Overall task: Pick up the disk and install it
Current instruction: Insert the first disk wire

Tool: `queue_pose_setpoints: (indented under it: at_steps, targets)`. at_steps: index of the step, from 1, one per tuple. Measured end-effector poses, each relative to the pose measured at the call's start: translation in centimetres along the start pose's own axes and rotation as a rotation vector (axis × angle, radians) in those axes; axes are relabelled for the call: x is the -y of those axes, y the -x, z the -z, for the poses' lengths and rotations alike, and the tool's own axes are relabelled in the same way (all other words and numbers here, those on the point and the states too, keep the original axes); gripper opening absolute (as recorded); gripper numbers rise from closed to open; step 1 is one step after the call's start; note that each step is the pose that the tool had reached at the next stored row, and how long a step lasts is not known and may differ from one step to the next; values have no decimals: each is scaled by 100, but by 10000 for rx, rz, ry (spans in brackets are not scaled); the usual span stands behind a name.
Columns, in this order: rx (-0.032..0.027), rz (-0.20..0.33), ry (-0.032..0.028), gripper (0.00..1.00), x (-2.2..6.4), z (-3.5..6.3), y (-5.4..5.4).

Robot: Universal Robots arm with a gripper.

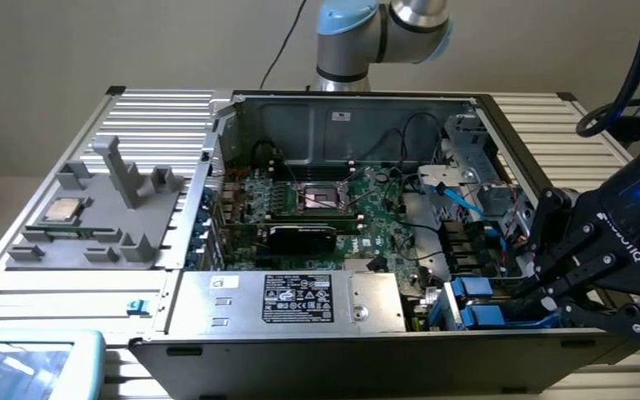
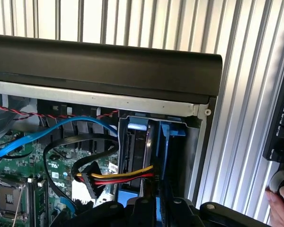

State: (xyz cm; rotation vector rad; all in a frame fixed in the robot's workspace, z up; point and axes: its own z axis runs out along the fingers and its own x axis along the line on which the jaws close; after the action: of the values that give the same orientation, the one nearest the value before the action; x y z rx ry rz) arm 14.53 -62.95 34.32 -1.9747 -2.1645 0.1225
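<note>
Presently the disk (image 2: 149,149) stands on edge in the corner drive bay of the computer case (image 1: 353,354), its blue carrier between the bay walls. Hand (image 2: 157,204) sits directly over it, apparently clenched on its outer edge, aligned to press straight along the slot.

Open computer case (image 1: 332,125), motherboard (image 1: 392,218), grey tray (image 1: 76,243)

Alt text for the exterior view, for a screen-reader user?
A black robot gripper reaches into an open computer case at the exterior view's right, next to blue drive carriers. The case lies on a slatted metal table, with a grey fixture holding a processor chip on the exterior view's left.
</note>
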Motion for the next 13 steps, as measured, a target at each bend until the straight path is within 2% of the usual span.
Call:
queue_pose_setpoints:
  at_steps: [10,13]
  targets:
    - [1,-971,77,16,-1,0,-1]
    - [1,-1017,81,16,-1,0,-1]
